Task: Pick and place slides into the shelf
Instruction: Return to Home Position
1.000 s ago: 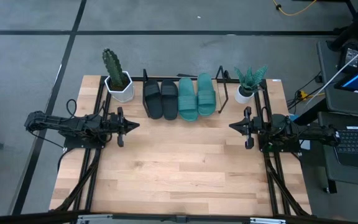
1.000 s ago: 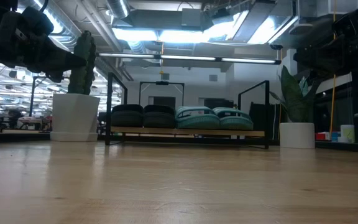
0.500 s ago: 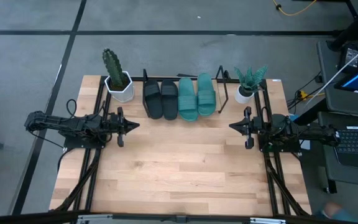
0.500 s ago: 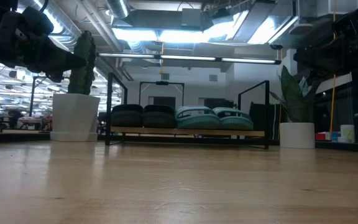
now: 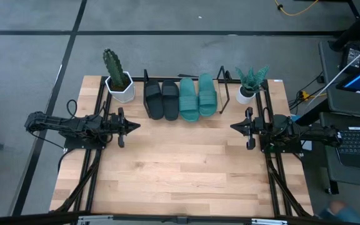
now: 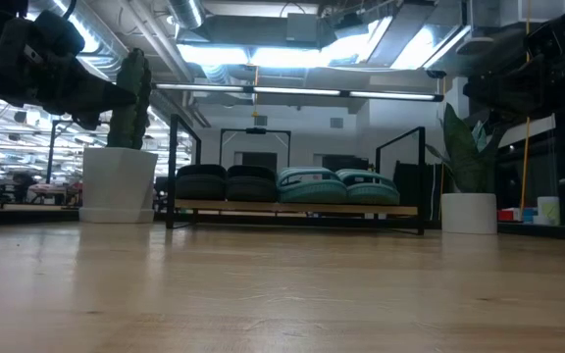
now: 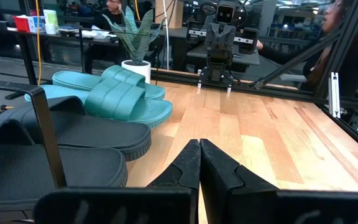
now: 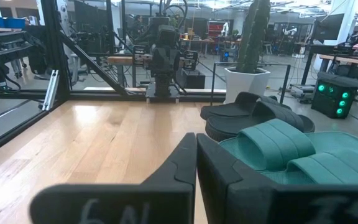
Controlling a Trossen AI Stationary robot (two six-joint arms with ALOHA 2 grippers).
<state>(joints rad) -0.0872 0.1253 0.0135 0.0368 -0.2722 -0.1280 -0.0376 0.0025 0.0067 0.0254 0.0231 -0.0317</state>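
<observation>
Slides (image 5: 170,99) stand four in a row on the shelf (image 6: 263,207) at the far edge of the table (image 5: 180,175). The black pair (image 5: 154,100) is toward the cactus pot (image 5: 121,89) and the teal pair (image 5: 189,103) toward the leafy plant pot (image 5: 245,94). All lie flat, side by side, the teal pair's toes and the black pair's heels pointing out over the table.

The left gripper (image 5: 136,125) hangs over the table's left side, just in front of the cactus pot, off the shelf's left end and clear of the black pair. Its fingers (image 7: 188,163) are pressed together with nothing between them. The right gripper (image 5: 233,127) mirrors it on the right side, in front of the leafy pot and apart from the teal pair, its fingers (image 8: 182,155) likewise together and empty. The two grippers point at each other across the bare boards.
</observation>
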